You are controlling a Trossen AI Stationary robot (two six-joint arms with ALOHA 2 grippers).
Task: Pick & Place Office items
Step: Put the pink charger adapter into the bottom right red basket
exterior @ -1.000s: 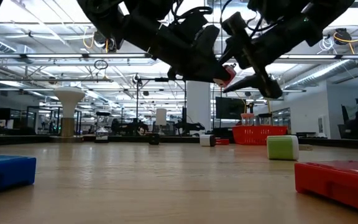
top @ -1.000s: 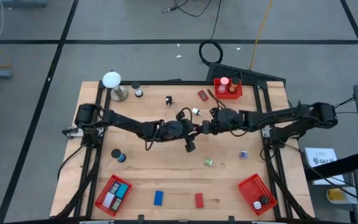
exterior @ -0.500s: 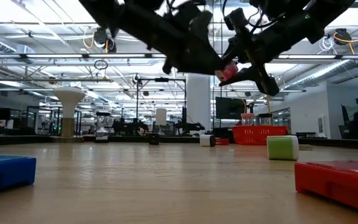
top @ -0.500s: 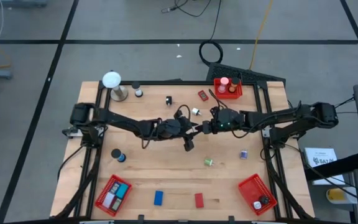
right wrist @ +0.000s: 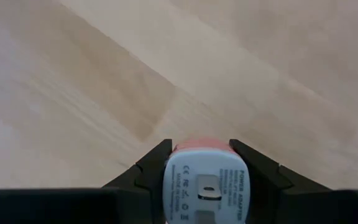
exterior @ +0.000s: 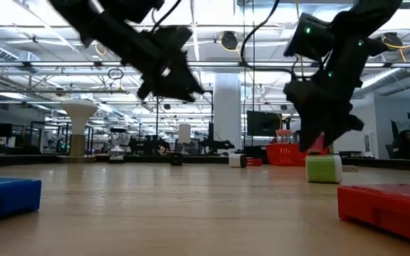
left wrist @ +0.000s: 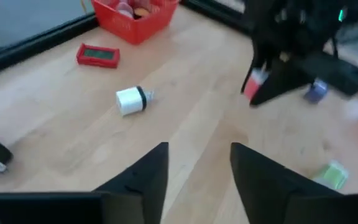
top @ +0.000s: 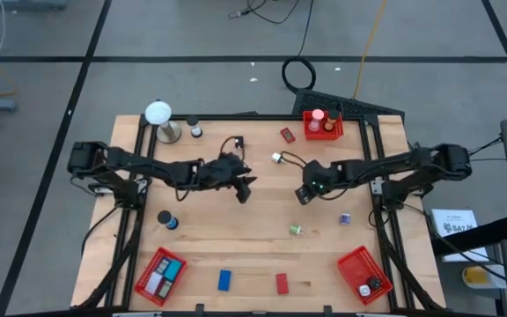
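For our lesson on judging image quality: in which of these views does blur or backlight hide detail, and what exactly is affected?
Low view: bright ceiling lights behind leave both arms as dark silhouettes. Left wrist view: the right gripper and its pink-and-white adapter are smeared, while the white plug stays fairly clear. Right wrist view: the adapter's label is readable, the table soft. High view: evenly lit.

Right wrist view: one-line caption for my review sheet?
Right gripper shut on a small power adapter, pink-backed, above bare wooden table.

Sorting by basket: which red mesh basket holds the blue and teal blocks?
The red basket at the table's front left corner; the front right basket holds none.
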